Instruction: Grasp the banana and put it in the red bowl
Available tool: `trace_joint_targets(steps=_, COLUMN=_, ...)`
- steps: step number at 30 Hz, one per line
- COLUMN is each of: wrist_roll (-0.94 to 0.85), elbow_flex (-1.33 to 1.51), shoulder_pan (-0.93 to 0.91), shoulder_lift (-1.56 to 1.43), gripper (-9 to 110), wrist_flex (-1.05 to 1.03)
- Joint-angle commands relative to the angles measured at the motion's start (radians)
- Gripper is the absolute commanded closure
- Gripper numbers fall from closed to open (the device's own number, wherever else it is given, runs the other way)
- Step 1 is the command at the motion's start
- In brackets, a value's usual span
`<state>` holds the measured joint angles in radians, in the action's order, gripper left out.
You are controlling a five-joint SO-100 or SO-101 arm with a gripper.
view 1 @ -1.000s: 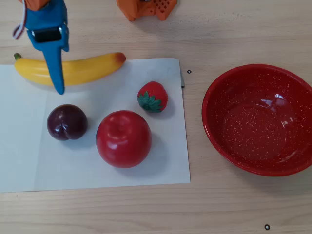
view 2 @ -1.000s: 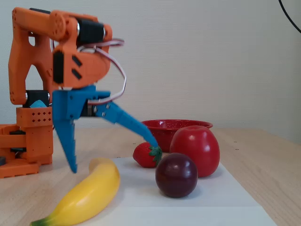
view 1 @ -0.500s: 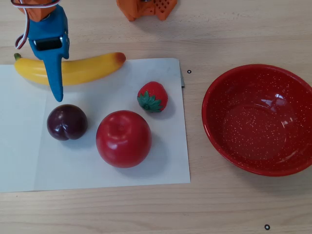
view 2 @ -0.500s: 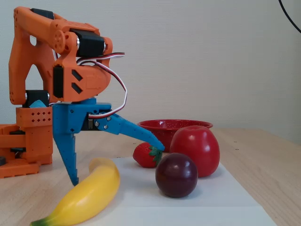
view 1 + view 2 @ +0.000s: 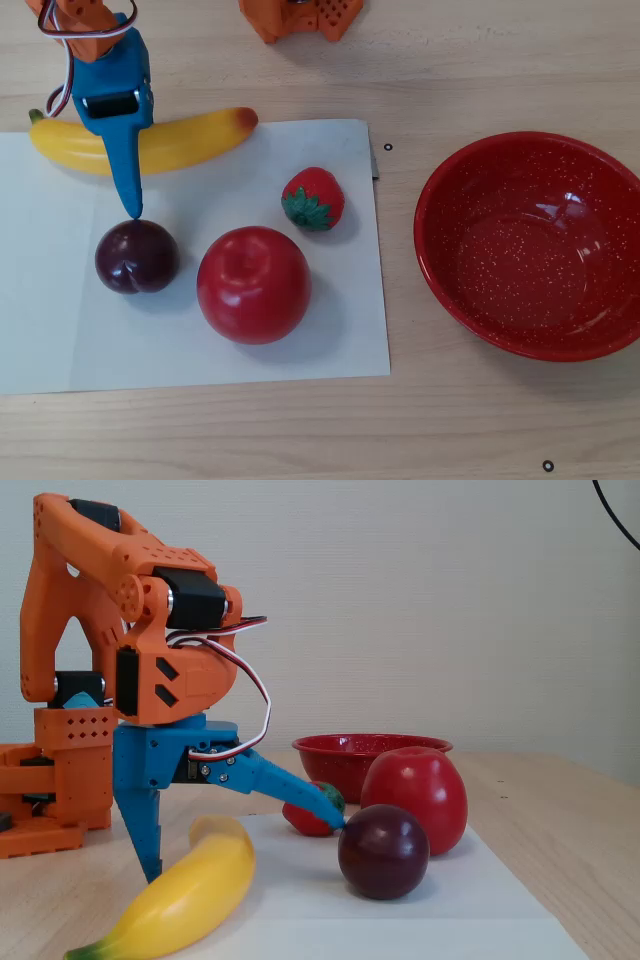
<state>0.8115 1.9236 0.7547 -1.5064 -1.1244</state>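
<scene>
Banana (image 5: pixel 150 146) lies between the wide-spread pincer (image 5: pixel 245 848) fingers; no writing legible.

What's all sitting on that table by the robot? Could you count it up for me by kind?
Fruit: 4, namely banana, strawberry, apple, plum
Bowls: 1, the red bowl
Paper sheets: 1, the white sheet under the fruit
Total: 6

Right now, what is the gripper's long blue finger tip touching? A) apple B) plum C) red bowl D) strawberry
B: in the overhead view the finger crosses the banana and its tip meets the plum; the fixed view agrees.
</scene>
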Motion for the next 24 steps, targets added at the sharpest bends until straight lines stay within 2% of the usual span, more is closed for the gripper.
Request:
trace_joint_targets(steps=1, wrist_roll=-0.021, elbow_flex=-0.037, shoulder_pan=-0.043, shoulder_lift=-0.011, gripper=35, wrist_flex=0.037)
trace_joint_targets(steps=11, wrist_roll=-0.008, elbow_flex=-0.046, shoulder_pan=-0.023, shoulder_lift=-0.014, gripper=62, wrist_flex=0.032)
trace_joint_targets(steps=15, wrist_roll=-0.009, elbow_flex=-0.046, shoulder_pan=-0.017, shoulder_lift=-0.028, gripper=82, wrist_flex=0.034)
trace_joint_targets(steps=17, wrist_roll=-0.021, elbow_flex=-0.038, shoulder_pan=-0.014, shoulder_lift=-0.040, gripper=98, wrist_flex=0.038)
trace_joint_targets(steps=18, wrist_roll=-0.029, elbow_flex=-0.034, shoulder_pan=-0.014, shoulder_lift=-0.044, gripper=101, wrist_flex=0.041)
trace_joint_targets(steps=24, wrist_roll=-0.021, elbow_flex=-0.008, shoulder_pan=-0.011, shoulder_lift=-0.095, gripper=101, wrist_flex=0.028)
